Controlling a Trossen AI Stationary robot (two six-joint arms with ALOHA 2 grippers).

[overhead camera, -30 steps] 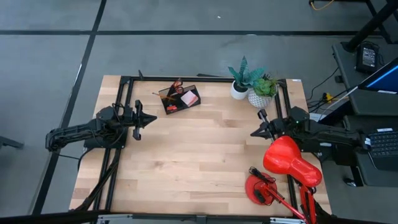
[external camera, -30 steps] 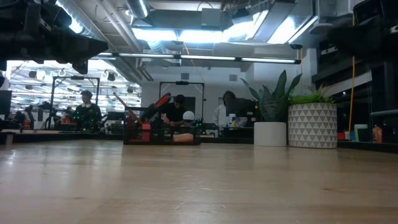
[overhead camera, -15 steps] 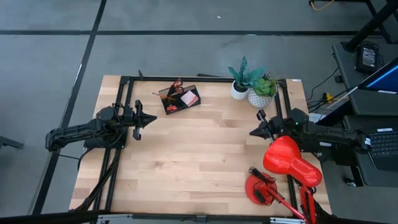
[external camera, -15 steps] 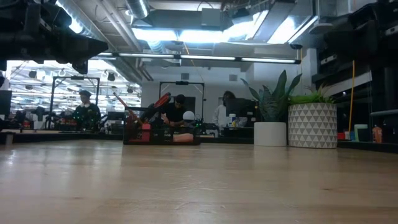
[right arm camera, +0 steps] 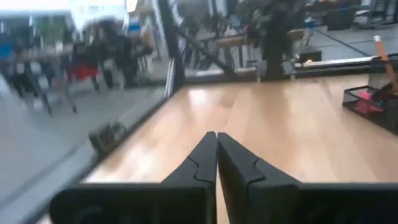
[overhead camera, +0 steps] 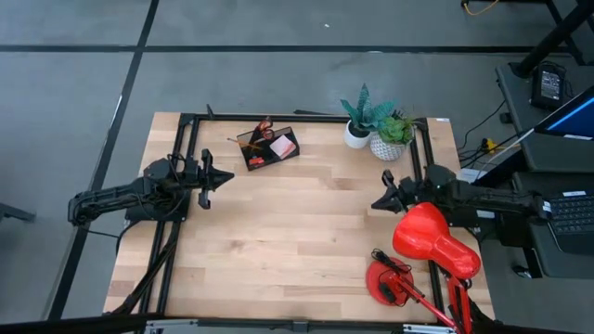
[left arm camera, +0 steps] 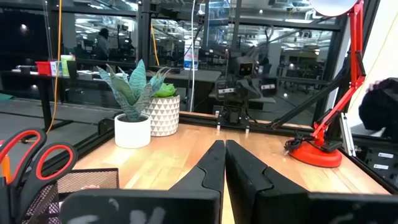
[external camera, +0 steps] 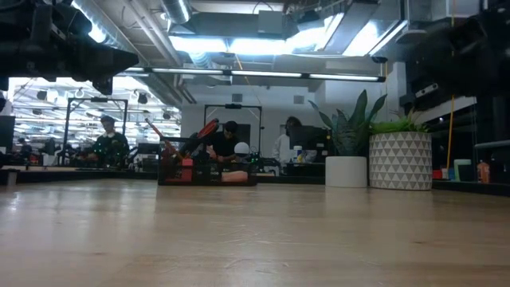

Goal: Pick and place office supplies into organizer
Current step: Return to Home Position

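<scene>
Organizer (overhead camera: pixel 267 148) first: you'll find it at the upper centre of the high view, a small dark rectangular tray set at a slight angle on the pale wood-plank table (overhead camera: pixel 278 241), close to the table's upper edge in the frame. From the left wrist camera its wall reads as fine dark mesh. Inside it you can make out a pink sticky-note pad (overhead camera: pixel 283 146) toward its right end, red-handled scissors (external camera: pixel 205 128) standing up with their looped handles above the rim, and an orange pencil (right arm camera: pixel 382 53) leaning upright.

Your left gripper (left arm camera: pixel 222 146) sits at the left-middle of the high view, above the table's left edge, its two dark fingers pressed together along a thin seam and holding nothing. Your right gripper (right arm camera: pixel 216 135) is at the right-middle of the high view, just above the lamp's shade, likewise closed tip to tip and empty. Both are well apart from the tray.

A glossy red desk lamp (overhead camera: pixel 427 241) with a round base fills the lower right of the high view. Two potted plants stand at the upper right: a smooth white pot (overhead camera: pixel 356 136) and, just beside it, a pot with a triangle pattern (overhead camera: pixel 383 148).
</scene>
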